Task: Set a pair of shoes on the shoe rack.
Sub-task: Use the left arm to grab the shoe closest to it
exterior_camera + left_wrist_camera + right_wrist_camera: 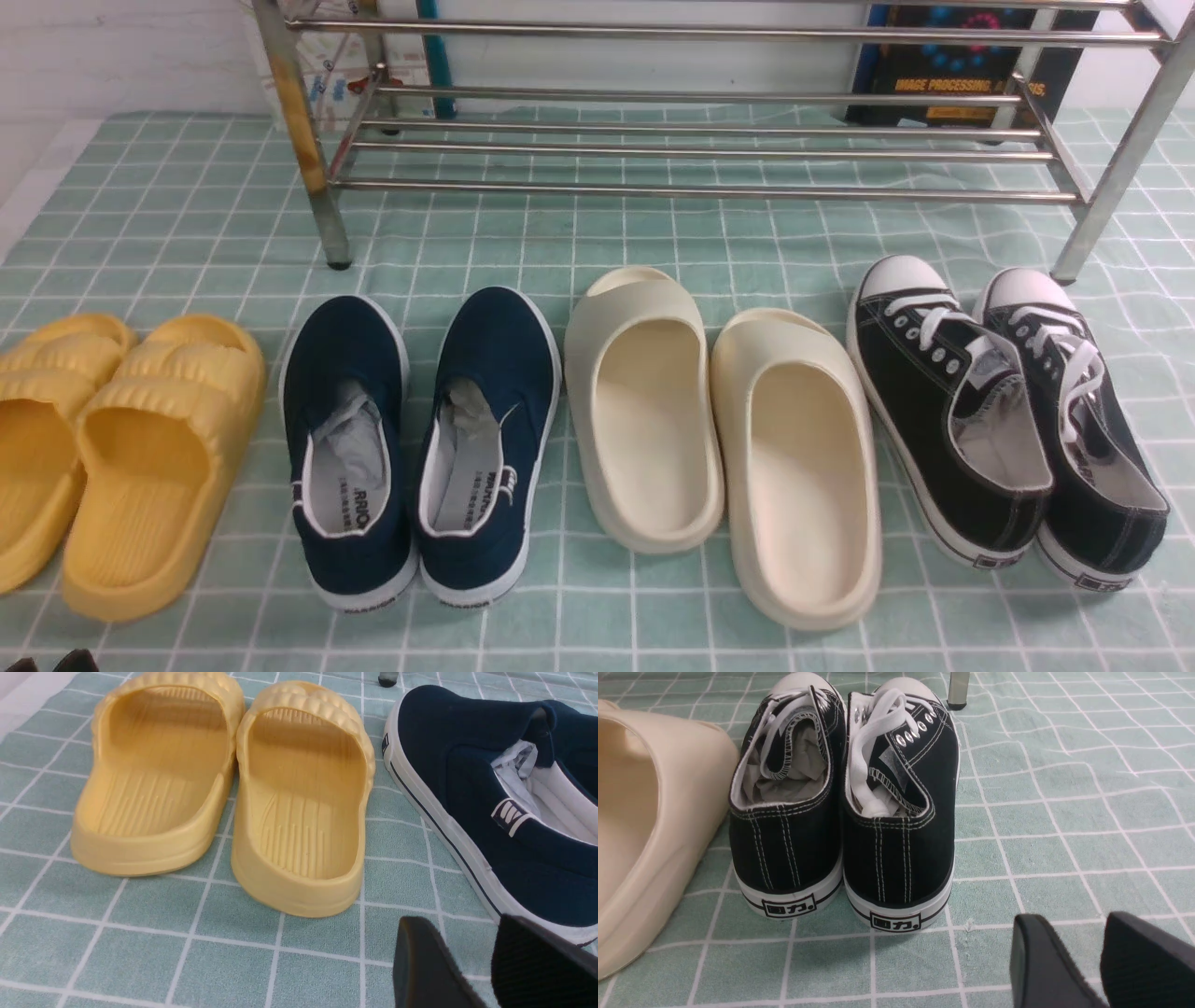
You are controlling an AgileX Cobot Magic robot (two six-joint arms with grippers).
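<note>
The pair of navy slip-on shoes stands side by side on the checked cloth, heels towards me: one shoe (345, 439) on the left, the other (490, 420) to its right. Behind them stands the chrome shoe rack (700, 191), its bars bare. My left gripper (460, 921) is open and empty, low over the cloth just behind the heel end of a yellow slide; its dark tips barely show in the front view (49, 665). My right gripper (1071, 919) is open too, with nothing between its fingers, behind and beside the black sneakers.
Yellow slides (159, 457) lie left of the navy shoes, and cream slides (653, 411) to their right. Black lace-up sneakers (943, 411) are at the far right. The rack's legs (327, 215) stand on the cloth just beyond the row. A dark book (962, 65) leans behind the rack.
</note>
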